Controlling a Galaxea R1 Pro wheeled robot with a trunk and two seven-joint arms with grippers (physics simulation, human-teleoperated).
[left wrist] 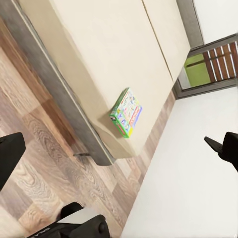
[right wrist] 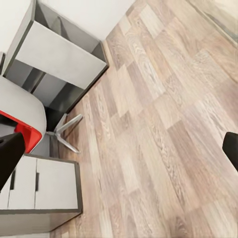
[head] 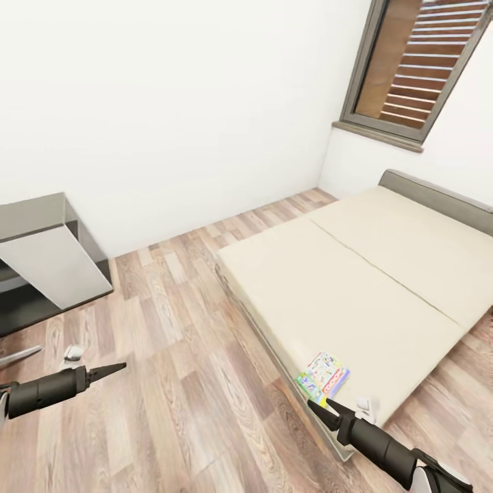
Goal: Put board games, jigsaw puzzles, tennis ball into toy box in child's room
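- Bed (head: 383,274) stood against the far wall under a dark-framed window (head: 418,68); beige mattress, grey headboard at the window end.
- One board game (head: 322,376) lay flat on the mattress near the bed's foot corner, close to the edge nearest the robot. White-green lid with busy print. The left wrist view showed the same box (left wrist: 126,112) just in from the mattress edge, alone on the beige surface.
- Wood-plank floor (head: 178,329) ran between the robot and the bed.
- Left gripper (head: 109,370) hung low over the floor, arm reaching toward the bed, well apart from it. Fingers looked drawn together to a point in the head view; in the wrist view the dark fingertips (left wrist: 225,148) sat far apart at the frame's edges. Nothing between them. I could not tell for certain whether it was released or clenched.
- Right gripper (head: 320,411) hovered just off the bed's foot corner, near the board game but not touching it. Its wrist view showed dark fingertips (right wrist: 231,148) wide apart with bare floor between, so it was released and empty.
- A small white part of the right gripper showed against the bed corner; could not make out what.
- Grey open-sided cabinet (head: 48,260) stood by the wall on the left.
- Right wrist view also took in a grey drawer unit (right wrist: 37,191) and a red-and-white chair (right wrist: 22,124) with metal legs.
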